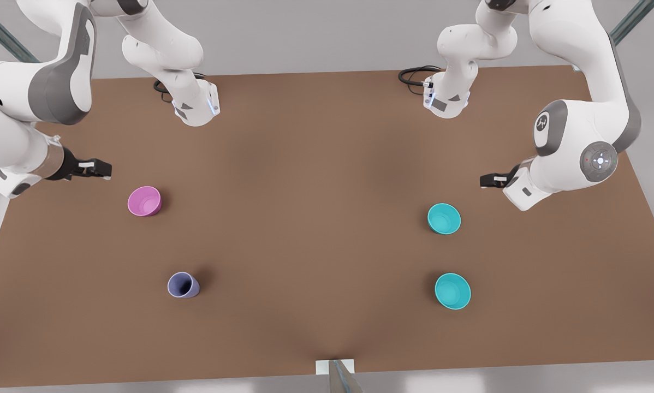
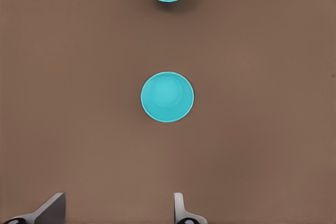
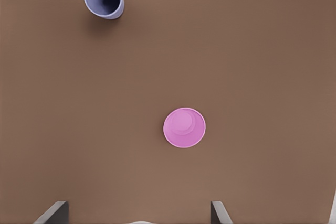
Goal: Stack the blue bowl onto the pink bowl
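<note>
Here the blue bowl (image 2: 167,97) sits near the left claw (image 2: 118,211), apparently spread open.

You get even, soft light from overhead across the brown table (image 1: 327,164), with no glare. Shadows are faint: a broad dim patch mid-table and small smudges beside the lavender cup (image 1: 183,285) (darkest there). Renders look slightly soft, edges undistorted.

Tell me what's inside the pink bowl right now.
Nothing: the pink bowl stands upright, and its bare pink floor shows in both the front and right wrist views. No blue bowl is stacked in it; both stand across the table. What lies under it is hidden.
</note>
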